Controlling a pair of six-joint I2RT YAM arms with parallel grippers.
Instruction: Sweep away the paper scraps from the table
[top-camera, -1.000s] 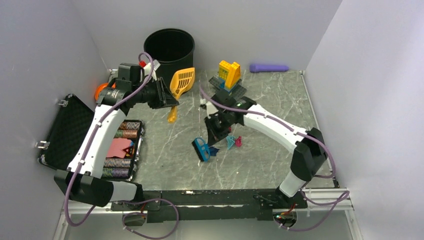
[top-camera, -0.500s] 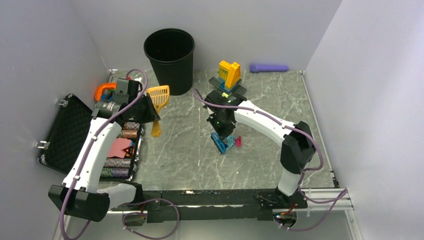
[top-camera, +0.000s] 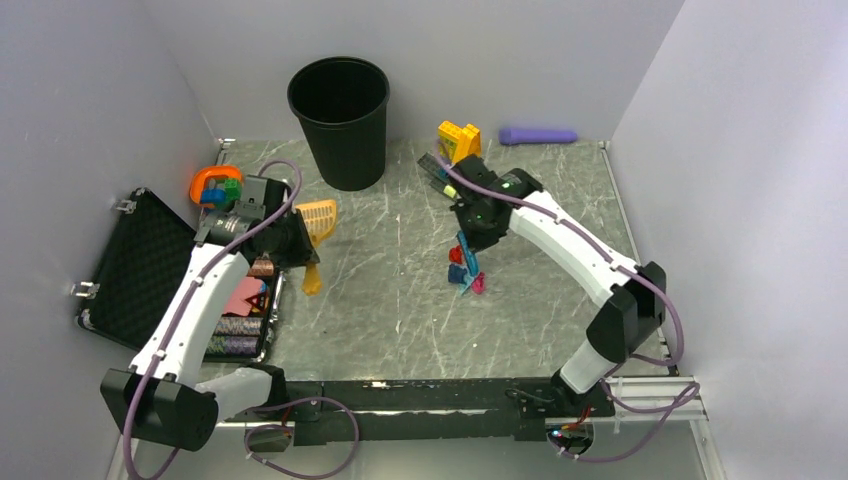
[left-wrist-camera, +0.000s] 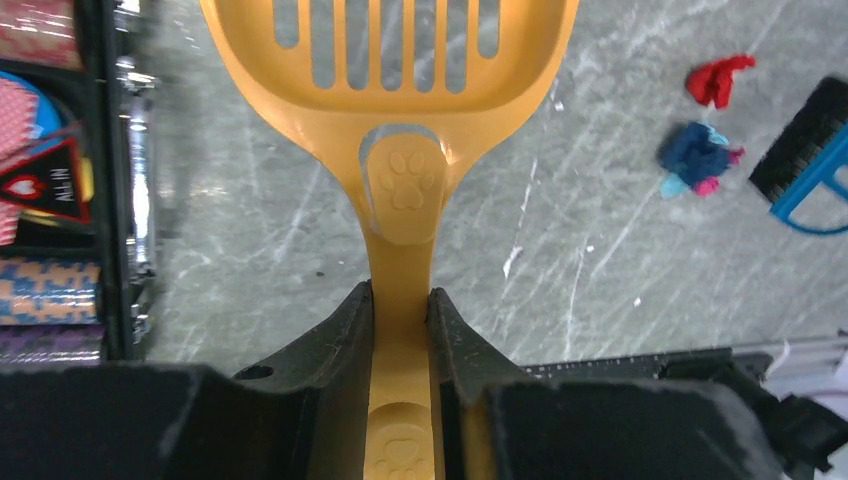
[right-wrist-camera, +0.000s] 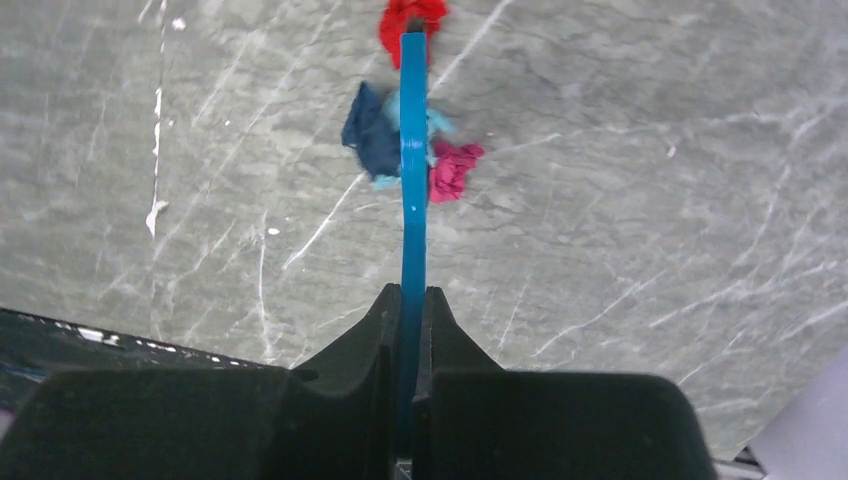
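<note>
My left gripper (top-camera: 303, 250) is shut on the handle of a yellow-orange slotted scoop (top-camera: 319, 217); in the left wrist view the gripper (left-wrist-camera: 400, 295) grips the scoop (left-wrist-camera: 400, 80) well above the table (top-camera: 380, 310). My right gripper (top-camera: 470, 236) is shut on a thin blue brush (top-camera: 463, 263), seen edge-on in the right wrist view (right-wrist-camera: 412, 150) between the jaws (right-wrist-camera: 411, 292). The paper scraps lie around the brush tip: red (right-wrist-camera: 412, 15), dark blue (right-wrist-camera: 366, 130), pink (right-wrist-camera: 452, 170). The red (left-wrist-camera: 718, 78) and dark blue (left-wrist-camera: 693, 152) scraps also show in the left wrist view.
A black bin (top-camera: 340, 115) stands at the back. An open black case (top-camera: 140, 260) with stacked poker chips (top-camera: 238, 322) lies at the left. A yellow-orange brick build (top-camera: 458, 140) and a purple cylinder (top-camera: 538, 134) sit at the back. An orange ring with bricks (top-camera: 215, 185) sits at the back left.
My left gripper has brought the scoop down and left, away from the bin. My right gripper has swung back and right with the brush, now standing over the scraps.
</note>
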